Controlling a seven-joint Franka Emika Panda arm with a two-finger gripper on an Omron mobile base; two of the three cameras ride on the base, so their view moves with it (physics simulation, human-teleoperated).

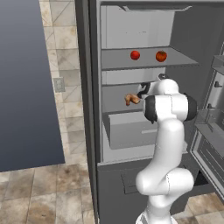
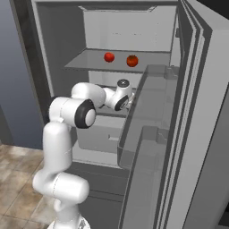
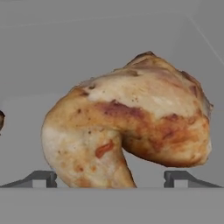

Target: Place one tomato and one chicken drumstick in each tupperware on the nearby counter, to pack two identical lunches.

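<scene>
Where shelf holds it, chicken drumstick [image 3: 131,131] golden-brown, lumpy.

Left base view: sits behind the arm on its left, looking forward and down into the open fridge [image 1: 131,87]; the arm rises at lower right, floor tiles and a grey panel lie to the left.

Right base view: sits behind the arm on its right, facing the same fridge interior; the open door [image 2: 179,134] with its shelves stands very near on the right, the arm at lower left.

Shared by both: upper shelf [image 1: 148,59] with two tomatoes [image 1: 135,55], and the arm.

Hand view: looks along the gripper [image 3: 109,179], very close to a chicken drumstick [image 3: 131,127] against grey fridge walls.
</scene>
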